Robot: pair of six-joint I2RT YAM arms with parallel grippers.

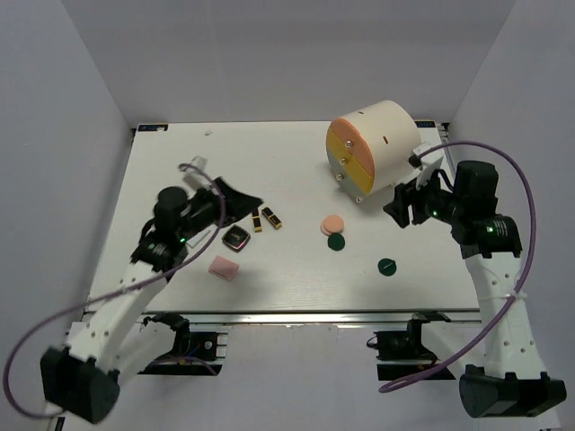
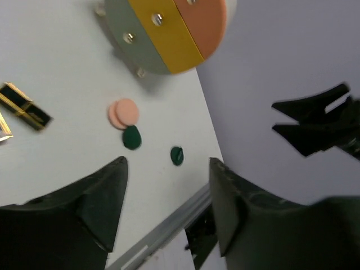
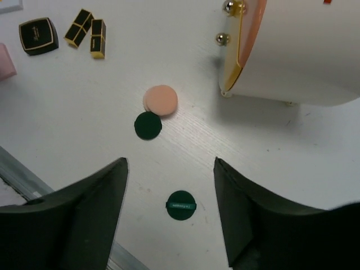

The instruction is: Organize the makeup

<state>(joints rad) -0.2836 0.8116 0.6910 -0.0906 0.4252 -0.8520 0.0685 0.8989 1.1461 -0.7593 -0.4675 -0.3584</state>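
Note:
The makeup lies loose on the white table (image 1: 180, 162). Two black-and-gold lipstick tubes (image 1: 257, 220) (image 1: 271, 217) sit side by side, with the square black compact (image 1: 235, 238) and the pink square (image 1: 224, 267) in front of them. A peach disc (image 1: 332, 224) touches one dark green disc (image 1: 336, 241); the other green disc (image 1: 386, 266) lies apart, to the right. My left gripper (image 1: 244, 204) hovers open just behind the tubes, holding nothing. My right gripper (image 1: 400, 212) is open and empty, above the table right of the discs, and the lone green disc (image 3: 181, 205) shows between its fingers.
A large cream cylinder (image 1: 373, 148) with orange, yellow and grey drawer fronts lies on its side at the back right, close behind my right gripper. The table's metal front edge (image 1: 287, 314) runs near the pink square and the lone green disc.

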